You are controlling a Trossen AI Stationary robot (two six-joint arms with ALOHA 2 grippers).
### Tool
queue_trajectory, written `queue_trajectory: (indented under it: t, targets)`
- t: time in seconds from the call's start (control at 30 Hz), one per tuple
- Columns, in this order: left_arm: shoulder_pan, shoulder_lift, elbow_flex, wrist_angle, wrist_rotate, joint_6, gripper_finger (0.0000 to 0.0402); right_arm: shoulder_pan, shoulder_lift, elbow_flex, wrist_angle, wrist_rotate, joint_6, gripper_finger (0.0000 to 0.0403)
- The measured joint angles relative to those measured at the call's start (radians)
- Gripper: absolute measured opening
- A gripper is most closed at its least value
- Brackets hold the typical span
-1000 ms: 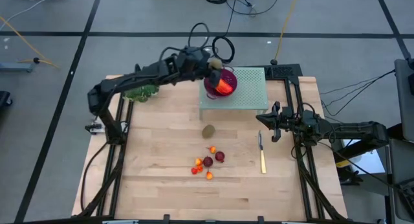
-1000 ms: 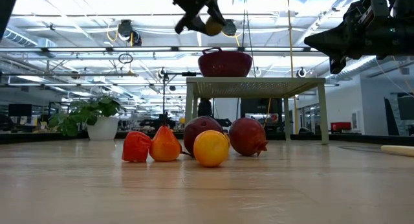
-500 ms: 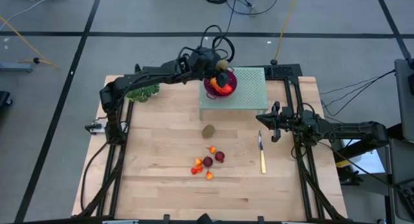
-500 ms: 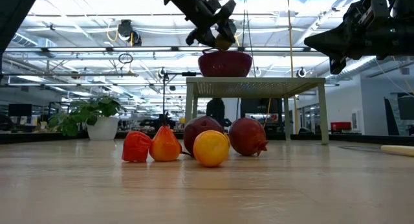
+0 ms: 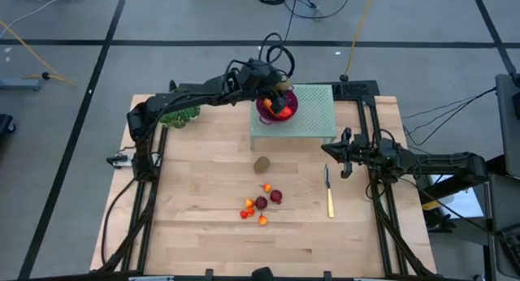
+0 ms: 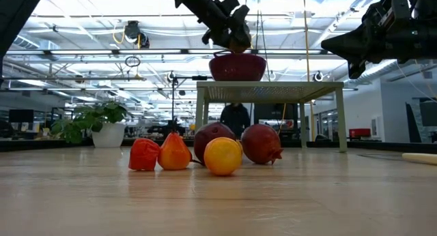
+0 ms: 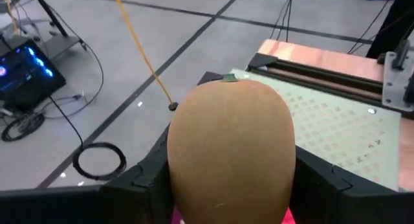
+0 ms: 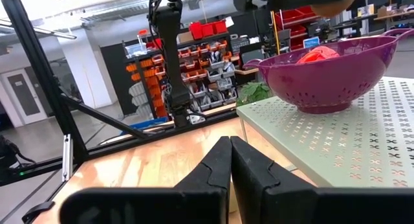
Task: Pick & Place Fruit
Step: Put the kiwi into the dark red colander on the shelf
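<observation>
My left gripper [image 5: 278, 91] hangs over the purple colander [image 5: 276, 105], shut on an olive-brown kiwi [image 7: 229, 146]. An orange-red fruit [image 5: 281, 111] lies inside the colander, which stands on the pale green perforated stand [image 5: 313, 112]. A second kiwi [image 5: 262, 164] lies on the wooden table. Nearer the front lie two dark red fruits [image 5: 269, 200] and tiny orange-red ones [image 5: 247, 211]. My right gripper [image 8: 229, 160] waits shut at the table's right side. My left gripper pinches the kiwi between its two fingers [image 7: 145, 179], one on each of its opposite sides [image 7: 178, 166]. The fingers come from the table's left, slanting downward. The kiwi [image 6: 239, 41] is lifted clear, just above the colander's rim [image 6: 237, 56].
A yellow-handled knife [image 5: 329, 196] lies right of the fruit cluster. A green leafy bunch [image 5: 177, 116] sits at the far left. Bare wood lies between the fruit cluster and the front edge. A person stands in the room behind the table [image 6: 235, 120].
My left gripper has carried the kiwi toward the table's right and downward, above the colander, rolling its wrist on the way. It keeps its hold on the kiwi.
</observation>
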Motion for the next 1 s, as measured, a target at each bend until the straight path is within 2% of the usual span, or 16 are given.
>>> queue_trajectory:
  t: [0.4,1.0]
  targets:
    - [0.005,0.022,0.000,-0.018,0.010,0.011,0.0223,0.000,0.000,0.000,-0.008,0.000,0.000,0.0004]
    - [0.009,0.045,-0.001,-0.051,0.011,0.223,0.0225,0.000,0.000,0.000,-0.008,0.000,0.000,0.0004]
